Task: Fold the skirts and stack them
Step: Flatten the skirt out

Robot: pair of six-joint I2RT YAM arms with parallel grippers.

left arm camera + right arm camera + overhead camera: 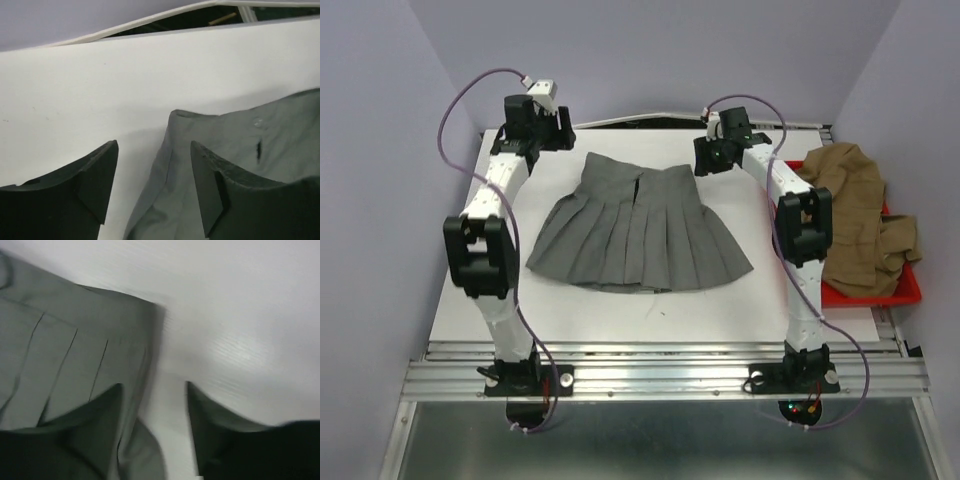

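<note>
A grey pleated skirt [635, 225] lies spread flat on the white table, waistband at the far side. My left gripper [563, 128] is open high above the waistband's left corner [175, 150], with the skirt's edge below its fingers. My right gripper [705, 160] is open over the waistband's right corner [125, 340], and the skirt's edge lies below its fingers [100, 415]. A tan skirt [855, 215] lies crumpled in the red tray at the right.
The red tray [910, 285] sits at the table's right edge beside my right arm. The table's far edge [150, 22] runs just behind the left gripper. Purple walls enclose the workspace.
</note>
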